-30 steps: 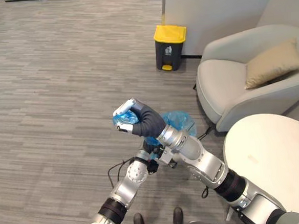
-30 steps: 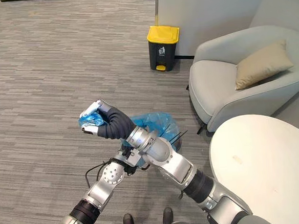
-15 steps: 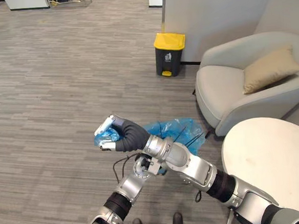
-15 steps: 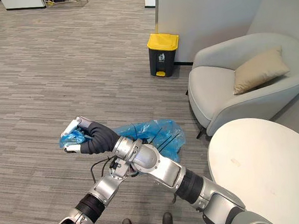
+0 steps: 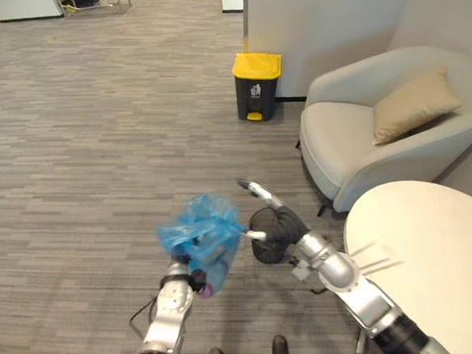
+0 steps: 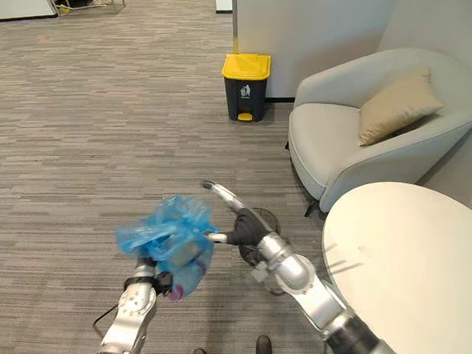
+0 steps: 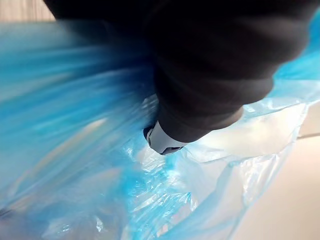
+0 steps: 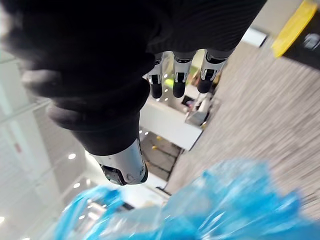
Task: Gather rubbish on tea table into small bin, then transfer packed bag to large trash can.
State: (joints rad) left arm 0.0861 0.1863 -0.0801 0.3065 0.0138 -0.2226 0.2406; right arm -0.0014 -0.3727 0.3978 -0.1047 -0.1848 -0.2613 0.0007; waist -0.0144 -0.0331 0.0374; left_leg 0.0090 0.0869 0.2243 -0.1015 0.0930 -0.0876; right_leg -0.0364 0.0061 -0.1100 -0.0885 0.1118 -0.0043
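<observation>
The bag [image 5: 201,232] hangs bunched at the left hand [image 7: 164,142]. Its wrist view shows a thumb against blue plastic, fingers buried, so I cannot tell its grip. The right hand [image 5: 278,221] is spread and empty by the bin [image 5: 263,248]. The trash can [image 5: 257,86] stands well beyond.

Bright, even indoor light; soft shadow beneath the armchair [image 5: 355,136].

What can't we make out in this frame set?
- Left hand: buried in the blue bag in both eye views; plastic hides its grip in the left wrist view.
- Bag contents: unclear behind crumpled plastic.
- Small mesh bin: partly behind the right hand; inside unseen.
</observation>
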